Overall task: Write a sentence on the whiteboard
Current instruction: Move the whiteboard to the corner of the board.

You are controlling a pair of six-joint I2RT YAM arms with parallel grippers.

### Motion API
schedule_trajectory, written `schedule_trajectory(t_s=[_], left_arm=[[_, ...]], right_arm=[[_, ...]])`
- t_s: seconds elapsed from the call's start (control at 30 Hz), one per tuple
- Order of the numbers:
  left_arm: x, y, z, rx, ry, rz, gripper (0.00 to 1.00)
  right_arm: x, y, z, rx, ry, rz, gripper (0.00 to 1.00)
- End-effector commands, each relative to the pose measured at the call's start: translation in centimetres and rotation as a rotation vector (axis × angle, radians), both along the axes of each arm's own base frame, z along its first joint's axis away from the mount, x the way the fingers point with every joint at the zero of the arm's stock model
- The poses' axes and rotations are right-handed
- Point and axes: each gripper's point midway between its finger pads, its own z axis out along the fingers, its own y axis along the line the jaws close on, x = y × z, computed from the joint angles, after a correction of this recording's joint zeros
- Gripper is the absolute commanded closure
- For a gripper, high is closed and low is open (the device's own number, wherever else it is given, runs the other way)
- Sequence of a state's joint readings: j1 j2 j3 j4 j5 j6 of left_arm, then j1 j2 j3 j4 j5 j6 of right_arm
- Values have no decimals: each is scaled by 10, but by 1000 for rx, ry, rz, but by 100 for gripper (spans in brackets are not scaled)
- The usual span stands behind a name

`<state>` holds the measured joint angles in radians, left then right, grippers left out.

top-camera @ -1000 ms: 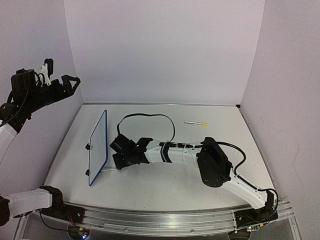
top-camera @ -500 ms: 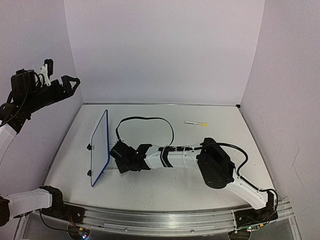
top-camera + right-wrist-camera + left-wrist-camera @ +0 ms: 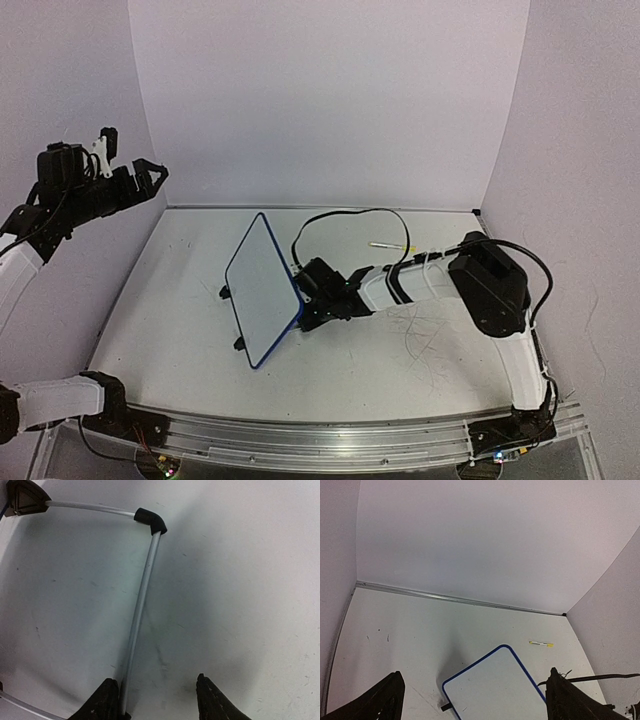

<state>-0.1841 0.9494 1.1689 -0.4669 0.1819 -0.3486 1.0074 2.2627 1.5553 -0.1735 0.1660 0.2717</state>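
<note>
Nearest the near edge, toward its right corner, grey scratch marks (image 3: 428, 342) score the surface (image 3: 170, 335), and the right arm (image 3: 490, 290) crosses above them toward the middle. The whiteboard (image 3: 262, 290) stands tilted just left of the surface's centre, on two black clip feet (image 3: 24, 497) and a wire stand (image 3: 141, 600). No writing can be made out on its face. The right pincer (image 3: 156, 692) sits low behind the board, part-open and clamping nothing. The stand's wire runs between its fingers, against the inside of one, with the other clear. Judgement: the board is light, stiff and smooth-faced, and will likely slide or topple under writing pressure unless braced. The rim or the wire stand offers the safest hold, not the face. A yellow-tipped marker (image 3: 392, 246) lies near the far edge, right of centre, well apart from the board and both pincers. The right arm's cable (image 3: 345, 214) loops between board and marker and could snag a reach. The left pincer (image 3: 148, 172) hangs wide open and empty, high above the far left corner.
</note>
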Motion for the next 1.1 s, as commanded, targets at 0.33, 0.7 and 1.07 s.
schedule_trajectory(t_s=[0.33, 0.7, 1.07], left_arm=[[16, -81, -205, -130, 466, -227, 5], [29, -159, -299, -29, 530, -413, 27], [41, -192, -331, 126, 475, -590, 33]], right_arm=[[-10, -152, -52, -153, 193, 66, 44], [6, -142, 40, 91, 126, -61, 29], [19, -201, 78, 60, 109, -301, 24]])
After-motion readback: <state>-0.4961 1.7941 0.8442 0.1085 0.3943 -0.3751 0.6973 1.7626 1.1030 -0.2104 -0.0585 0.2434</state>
